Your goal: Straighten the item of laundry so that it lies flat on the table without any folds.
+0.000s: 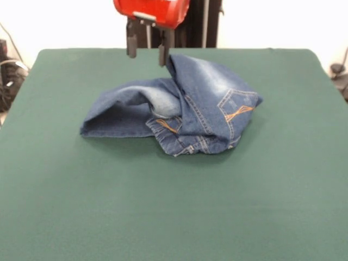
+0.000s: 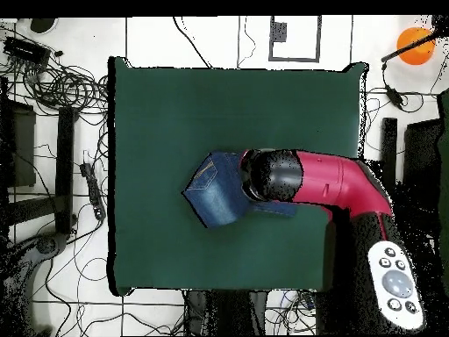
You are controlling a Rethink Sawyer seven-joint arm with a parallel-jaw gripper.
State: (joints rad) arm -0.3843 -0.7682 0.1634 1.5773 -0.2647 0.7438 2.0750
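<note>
The blue denim jeans [image 1: 185,106] lie bunched in a folded heap at the middle of the dark green table [image 1: 174,206]. A stitched back pocket with orange thread faces up on the right, and a leg opening lies at the left. My gripper [image 1: 147,51] hangs high above the heap. Its two fingers [image 1: 131,46] stand apart with nothing between them. In the overhead view the jeans [image 2: 213,193] are partly hidden under the red arm [image 2: 324,184], which also hides the gripper.
Green table cloth [image 2: 219,105] surrounds the jeans on all sides. Cables and equipment [image 2: 53,79] lie on the floor beyond the table's edges. An orange ball [image 2: 414,44] sits off the table at a corner.
</note>
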